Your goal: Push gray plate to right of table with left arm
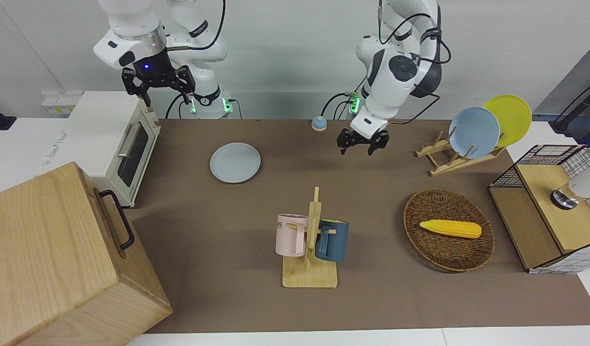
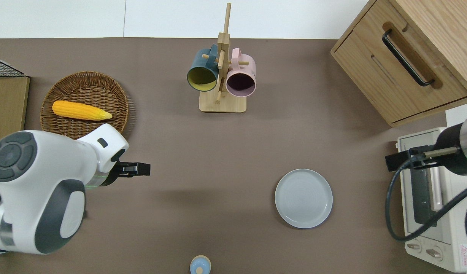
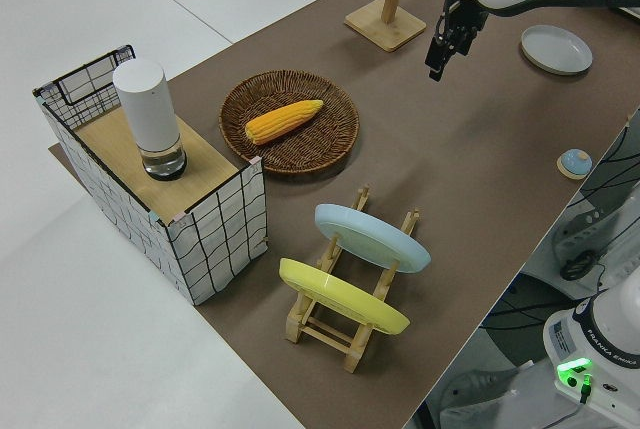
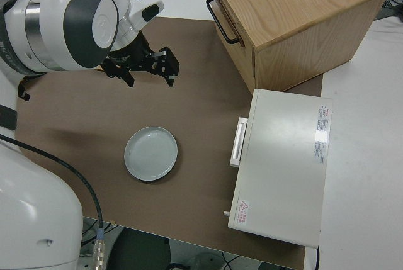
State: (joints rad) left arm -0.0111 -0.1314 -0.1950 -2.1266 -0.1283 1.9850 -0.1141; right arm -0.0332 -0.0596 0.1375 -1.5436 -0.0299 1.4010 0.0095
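While the left gripper (image 1: 362, 144) hangs in the air at upper centre-right of the front view, its two black fingers stand apart with a plain gap between them and hold nothing; seen from overhead it (image 2: 142, 169) sits at middle left of the frame, over bare brown mat, touching no object. The gray plate (image 2: 304, 198) lies flat on the table (image 2: 226, 152) at lower right of centre in the overhead frame; it is round, pale gray-blue, with a shallow raised rim and nothing on it; it rests toward the right arm's end of the table, near the white toaster oven (image 2: 433, 198) and well apart from the left gripper. In the front view the plate (image 1: 235, 162) shows at upper left of centre. The right gripper (image 1: 156, 82) is parked, fingers spread; the left arm's white housing (image 2: 35, 190) covers the lower left of the overhead frame and hides the mat beneath it.
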